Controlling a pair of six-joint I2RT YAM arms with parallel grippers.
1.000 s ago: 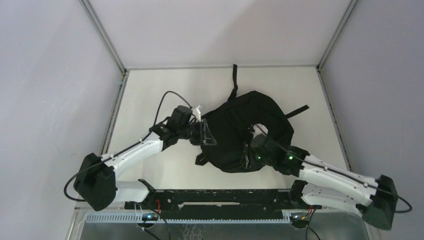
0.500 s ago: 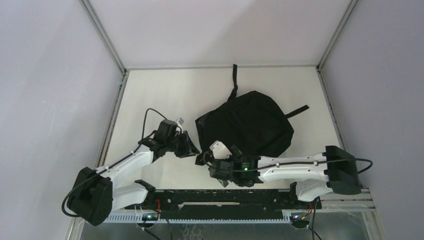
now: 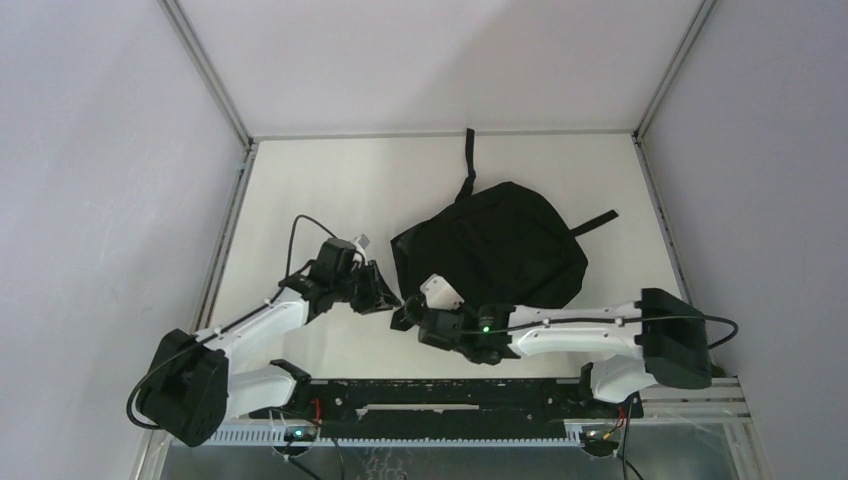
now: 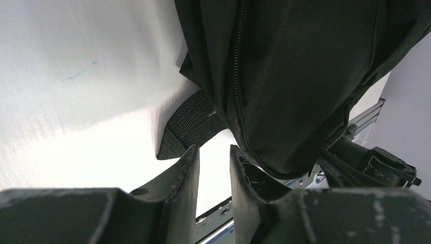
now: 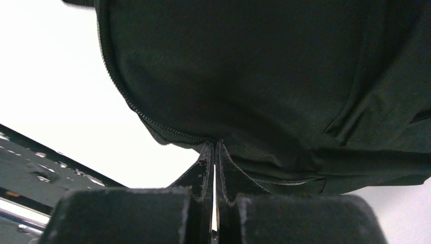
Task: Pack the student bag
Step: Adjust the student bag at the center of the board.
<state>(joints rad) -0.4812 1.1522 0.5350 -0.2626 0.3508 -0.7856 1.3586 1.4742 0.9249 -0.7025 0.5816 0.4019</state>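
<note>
Across the middle of the white table (image 3: 300,190) we see the student bag (image 3: 500,245), a floppy black backpack lying flat, with one long strap (image 3: 468,160) trailing toward the far edge. The left arm (image 3: 260,320) reaches in from the near left, and the right arm (image 3: 580,335) stretches low along the near side. Both end close to the bag's near-left corner. The left gripper (image 4: 211,150) hovers just beside that corner, its fingers a little apart with nothing between them, pointing at a short webbing tab (image 4: 190,124) that sticks out from the bag. The right gripper (image 5: 214,145) has its fingers pressed together, tips touching the bag's zipper (image 5: 152,122) seam. We cannot tell whether any fabric is pinched.
</note>
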